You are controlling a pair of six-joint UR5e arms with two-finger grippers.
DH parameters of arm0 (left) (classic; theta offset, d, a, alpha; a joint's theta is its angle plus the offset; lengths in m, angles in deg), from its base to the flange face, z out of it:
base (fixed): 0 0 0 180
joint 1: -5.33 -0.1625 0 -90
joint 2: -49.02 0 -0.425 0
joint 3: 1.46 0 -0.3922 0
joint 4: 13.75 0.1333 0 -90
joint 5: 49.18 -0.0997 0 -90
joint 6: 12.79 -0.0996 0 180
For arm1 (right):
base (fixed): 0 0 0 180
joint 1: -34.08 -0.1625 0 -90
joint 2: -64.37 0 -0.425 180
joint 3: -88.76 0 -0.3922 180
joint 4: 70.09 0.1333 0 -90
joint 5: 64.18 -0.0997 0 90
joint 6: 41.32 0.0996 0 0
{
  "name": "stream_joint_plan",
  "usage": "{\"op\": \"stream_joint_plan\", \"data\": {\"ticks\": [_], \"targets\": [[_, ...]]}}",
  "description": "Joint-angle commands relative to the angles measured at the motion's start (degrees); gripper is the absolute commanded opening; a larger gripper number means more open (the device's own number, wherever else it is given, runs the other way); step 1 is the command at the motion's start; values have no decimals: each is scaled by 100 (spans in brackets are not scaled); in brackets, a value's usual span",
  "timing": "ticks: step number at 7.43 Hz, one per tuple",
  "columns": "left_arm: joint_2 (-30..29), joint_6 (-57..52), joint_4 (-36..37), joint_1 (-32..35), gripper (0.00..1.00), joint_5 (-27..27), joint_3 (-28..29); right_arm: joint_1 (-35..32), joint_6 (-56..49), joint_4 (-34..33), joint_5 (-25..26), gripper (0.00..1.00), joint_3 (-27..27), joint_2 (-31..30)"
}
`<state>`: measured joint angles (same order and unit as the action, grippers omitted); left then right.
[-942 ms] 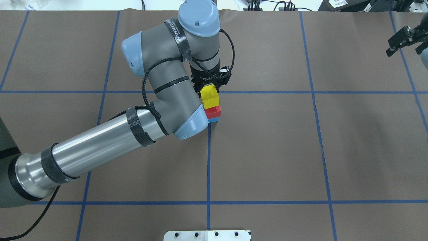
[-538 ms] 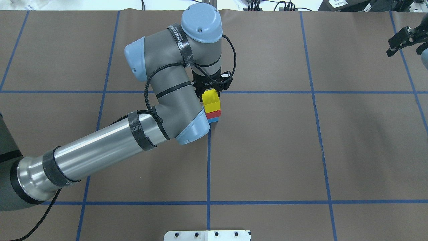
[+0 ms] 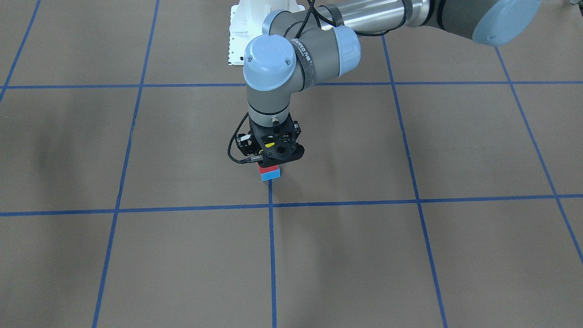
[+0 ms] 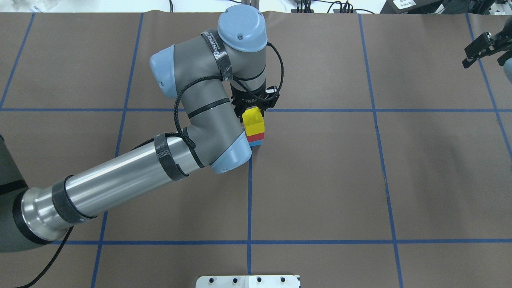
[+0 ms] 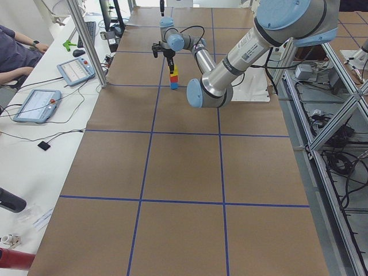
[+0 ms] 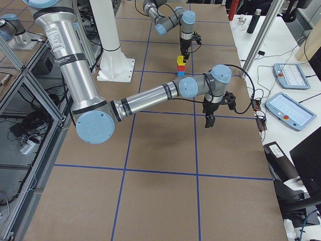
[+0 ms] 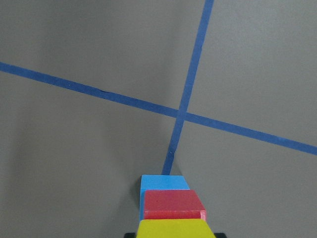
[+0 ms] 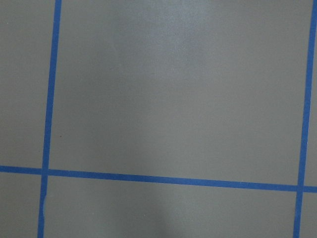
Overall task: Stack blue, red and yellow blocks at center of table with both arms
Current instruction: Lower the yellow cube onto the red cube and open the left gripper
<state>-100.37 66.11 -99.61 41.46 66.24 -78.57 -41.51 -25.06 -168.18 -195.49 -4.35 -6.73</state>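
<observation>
Beside the middle crossing of the blue tape lines (image 7: 181,115) on the desk (image 4: 320,180) stands the stack: blue block (image 4: 258,143) at the bottom, red block (image 4: 256,137) on it, yellow block (image 4: 254,123) on top. The left fingers (image 4: 238,108) are closed on the upper sides of the yellow block, which looks seated on the red one. The right fingers (image 4: 476,48) hang well apart from the stack at the far right edge, seemingly spread and holding nothing.

The step in hand appears to be letting go of the top block. In the wrist view the blocks do not look perfectly in line, so the stack may tip easily. The fingers should part evenly, so that neither drags the yellow block sideways. Then the arm should rise straight up until clear before swinging away.
</observation>
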Motion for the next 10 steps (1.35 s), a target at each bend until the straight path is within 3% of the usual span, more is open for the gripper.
{"op": "stream_joint_plan", "data": {"ticks": [1,2,3,4,8,9,10], "targets": [[24,-7,-19,0,0,16,3,0,0,0,0,100,4,0],[16,-7,-27,0,12,16,3,0,-9,0,0,100,4,0],[16,2,-28,0,59,16,-6,0,-9,0,0,100,4,0],[-2,2,-36,0,99,7,-15,0,0,0,0,100,4,0],[16,11,-28,0,100,7,-6,0,-9,0,-9,100,21,0],[16,11,7,0,100,7,-145,0,-9,26,0,100,12,0],[68,-16,295,60,100,7,-634,0,-9,27,0,100,30,-17]]}}
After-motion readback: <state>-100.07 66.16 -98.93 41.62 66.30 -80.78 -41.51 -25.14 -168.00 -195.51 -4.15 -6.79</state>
